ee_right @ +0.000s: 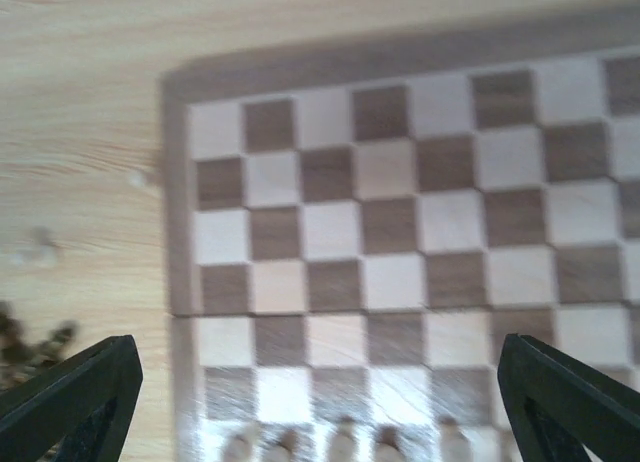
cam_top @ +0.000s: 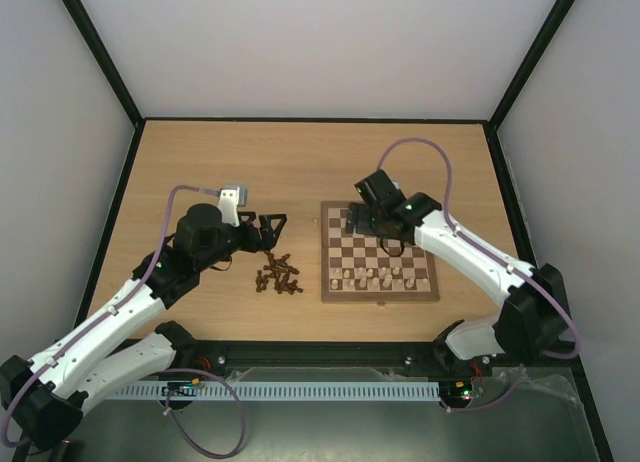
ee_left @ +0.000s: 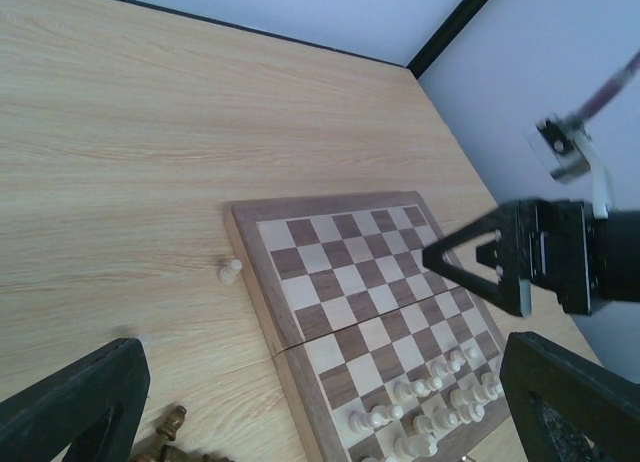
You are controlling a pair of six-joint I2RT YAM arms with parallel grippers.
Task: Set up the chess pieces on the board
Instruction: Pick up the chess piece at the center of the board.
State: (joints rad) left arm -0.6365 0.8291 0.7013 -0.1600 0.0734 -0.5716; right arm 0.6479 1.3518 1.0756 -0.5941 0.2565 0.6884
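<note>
The board (cam_top: 350,254) lies right of centre. Two rows of pale chess pieces (cam_top: 380,277) stand on its near side, also seen in the left wrist view (ee_left: 430,402) and blurred in the right wrist view (ee_right: 340,447). A heap of dark pieces (cam_top: 278,274) lies on the table left of the board. One pale pawn (ee_left: 230,272) stands on the table just off the board's edge. My right gripper (cam_top: 368,225) hovers open over the board's far half (ee_right: 320,412), holding nothing. My left gripper (cam_top: 272,227) is open above the table beyond the dark heap (ee_left: 320,412).
Black frame posts and pale walls enclose the wooden table (cam_top: 300,162). A dark piece (ee_left: 165,427) from the heap shows by my left gripper's finger (ee_left: 70,402). The right arm's black fingers (ee_left: 490,262) hang over the board's edge in the left wrist view.
</note>
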